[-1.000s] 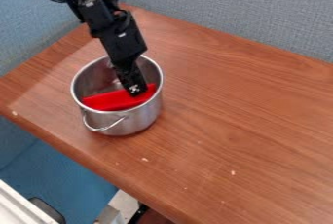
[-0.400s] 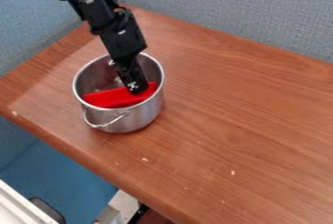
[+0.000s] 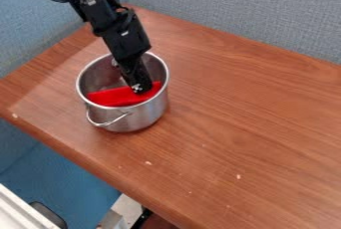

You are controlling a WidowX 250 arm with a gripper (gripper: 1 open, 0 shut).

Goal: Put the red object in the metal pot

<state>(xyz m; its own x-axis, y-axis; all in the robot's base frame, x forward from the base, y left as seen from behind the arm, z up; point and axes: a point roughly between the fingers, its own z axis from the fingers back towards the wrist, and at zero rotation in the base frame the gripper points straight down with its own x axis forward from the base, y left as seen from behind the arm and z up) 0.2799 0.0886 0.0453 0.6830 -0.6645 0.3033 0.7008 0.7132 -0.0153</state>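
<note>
The wooden desk [image 3: 246, 123] is topped by a brown, grained surface. The metal pot [image 3: 123, 118] is supported upright directly on it, near the edge. Small pale specks are scattered across the surface.

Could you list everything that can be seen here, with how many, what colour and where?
Pot: one, shiny silver, near the table's left edge
Block: one, bright red, inside the pot
Table: one, reddish brown wood, under the pot
Partitions: blue-grey, behind the table and at its left
White item: one, bottom left corner, cut off by the frame
Arm: one, black, from the top left
Gripper: one, black, shut, down in the pot at the block
</note>
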